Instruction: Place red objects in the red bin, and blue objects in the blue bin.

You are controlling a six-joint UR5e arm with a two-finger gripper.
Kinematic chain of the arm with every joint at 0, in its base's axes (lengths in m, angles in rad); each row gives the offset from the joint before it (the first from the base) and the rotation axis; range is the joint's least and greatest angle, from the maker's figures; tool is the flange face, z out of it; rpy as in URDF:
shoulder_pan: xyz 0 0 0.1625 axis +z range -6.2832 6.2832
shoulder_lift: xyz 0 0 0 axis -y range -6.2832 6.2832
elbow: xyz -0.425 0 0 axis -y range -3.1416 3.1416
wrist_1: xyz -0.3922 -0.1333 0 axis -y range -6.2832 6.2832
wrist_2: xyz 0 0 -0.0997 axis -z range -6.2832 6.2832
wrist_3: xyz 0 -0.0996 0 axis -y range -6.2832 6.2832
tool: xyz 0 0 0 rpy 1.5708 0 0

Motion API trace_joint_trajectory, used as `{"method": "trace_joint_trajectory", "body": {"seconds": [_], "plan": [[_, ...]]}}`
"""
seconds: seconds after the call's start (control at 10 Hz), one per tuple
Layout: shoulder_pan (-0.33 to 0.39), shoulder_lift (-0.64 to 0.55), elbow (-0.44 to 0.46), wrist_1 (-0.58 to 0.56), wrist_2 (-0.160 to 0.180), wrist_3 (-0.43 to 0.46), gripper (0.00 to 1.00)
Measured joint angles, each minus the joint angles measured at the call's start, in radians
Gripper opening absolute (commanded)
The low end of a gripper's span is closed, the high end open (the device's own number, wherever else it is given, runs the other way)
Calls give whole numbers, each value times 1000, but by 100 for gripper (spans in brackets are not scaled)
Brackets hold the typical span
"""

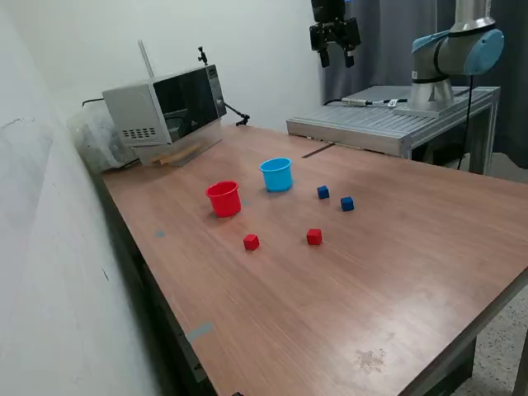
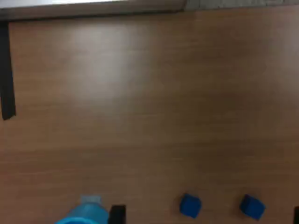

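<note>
Two small red cubes (image 1: 251, 242) (image 1: 313, 237) lie on the wooden table in the exterior view. Two dark blue cubes (image 1: 322, 192) (image 1: 346, 204) lie beyond them; both also show in the wrist view (image 2: 190, 205) (image 2: 252, 206). The red cup (image 1: 223, 199) and the light blue cup (image 1: 277, 174) stand upright side by side; part of the blue cup's rim shows in the wrist view (image 2: 86, 213). My gripper (image 1: 334, 54) hangs high above the table's far side, open and empty, well away from every cube.
A microwave (image 1: 169, 107) stands at the table's far corner on the exterior view's left. A grey metal platform (image 1: 388, 122) carries the arm's base (image 1: 454, 54). A dark strip (image 2: 7, 74) lies on the table in the wrist view.
</note>
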Motion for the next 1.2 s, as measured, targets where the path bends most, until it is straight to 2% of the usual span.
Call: {"method": "trace_joint_trajectory", "body": {"seconds": [0.4,0.6,0.8,1.2], "plan": [[2,165,-8,-169,16,98,100],[3,243,8,-256,51,141,100],[2,286,23,-346,70,185,100],[6,393,54,-425,78,267,100]]}}
